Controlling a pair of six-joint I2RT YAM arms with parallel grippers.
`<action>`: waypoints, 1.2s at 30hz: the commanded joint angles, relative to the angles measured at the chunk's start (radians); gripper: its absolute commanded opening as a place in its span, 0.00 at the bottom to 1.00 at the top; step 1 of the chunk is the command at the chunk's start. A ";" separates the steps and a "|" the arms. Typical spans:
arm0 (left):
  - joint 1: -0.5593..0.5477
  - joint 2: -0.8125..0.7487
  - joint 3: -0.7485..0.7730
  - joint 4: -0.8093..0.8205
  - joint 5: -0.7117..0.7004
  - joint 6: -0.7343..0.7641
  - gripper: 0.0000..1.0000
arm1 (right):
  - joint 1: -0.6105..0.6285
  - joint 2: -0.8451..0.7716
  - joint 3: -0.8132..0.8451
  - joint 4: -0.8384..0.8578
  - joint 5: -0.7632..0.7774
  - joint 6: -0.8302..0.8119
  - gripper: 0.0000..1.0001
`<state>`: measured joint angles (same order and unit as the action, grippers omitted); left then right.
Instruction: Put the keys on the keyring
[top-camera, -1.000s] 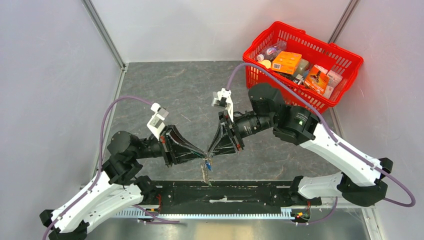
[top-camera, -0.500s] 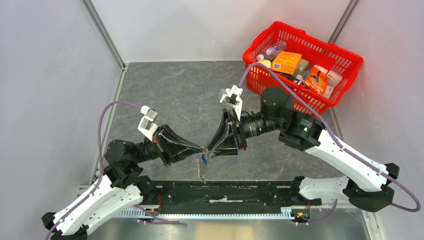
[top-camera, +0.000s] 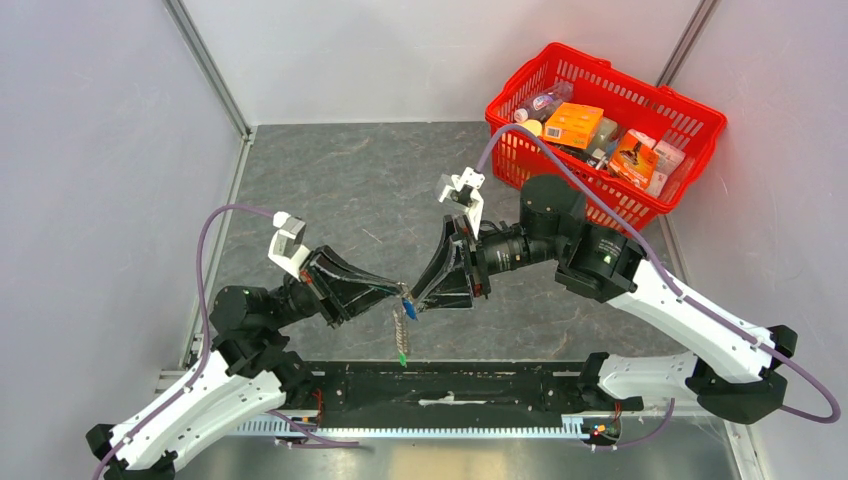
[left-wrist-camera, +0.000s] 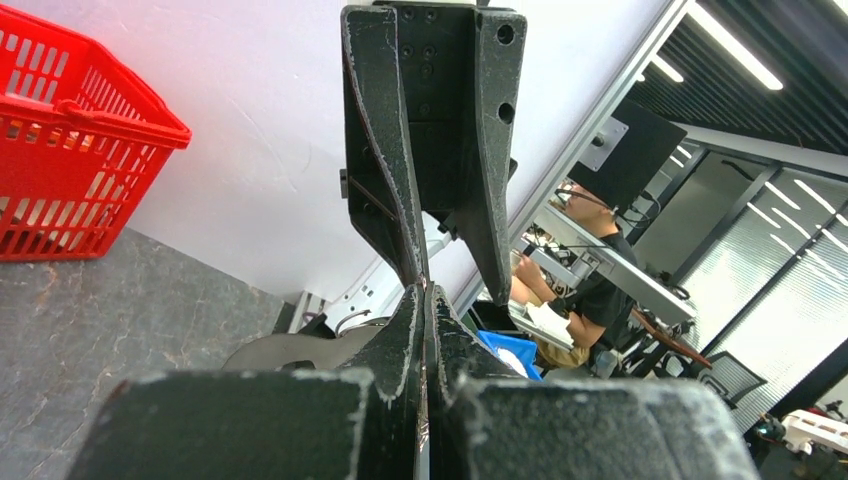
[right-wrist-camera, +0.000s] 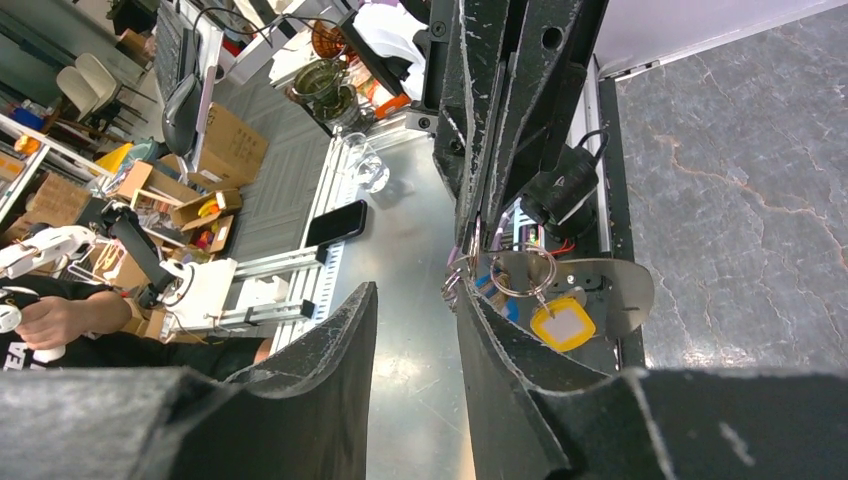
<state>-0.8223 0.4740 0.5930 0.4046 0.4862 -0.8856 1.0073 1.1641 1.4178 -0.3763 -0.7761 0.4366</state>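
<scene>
A grey stone-patterned counter is seen from above, with a red basket full of packaged goods set at its far right corner. Both arms are reached inward above the near middle of the counter, so that their tips are brought almost together. The left end effector is clenched, and the top of the keyring is pinched between its fingers; from there the keyring is hung straight down, clear of the counter, with a green tag at its lowest end. The right end effector is released: its jaws are parted, nothing is gripped between them, and they are held just beside the pinch point. In the right wrist view a metal ring and a yellow tag are seen dangling close to one right finger. A blue-headed key is seen just below the fingertips, against the keyring; whether it is threaded onto the ring cannot be told.
</scene>
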 joint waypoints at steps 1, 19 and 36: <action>0.000 -0.003 0.000 0.106 -0.034 -0.045 0.02 | 0.004 -0.011 0.001 0.014 0.041 -0.013 0.42; 0.000 -0.015 -0.009 0.117 -0.041 -0.053 0.02 | 0.004 -0.045 0.003 0.018 0.094 -0.035 0.39; 0.000 -0.009 -0.013 0.126 -0.070 -0.054 0.02 | 0.005 -0.005 -0.013 0.071 0.064 0.004 0.36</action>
<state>-0.8223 0.4683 0.5819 0.4637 0.4458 -0.9089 1.0073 1.1534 1.4075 -0.3565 -0.6933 0.4267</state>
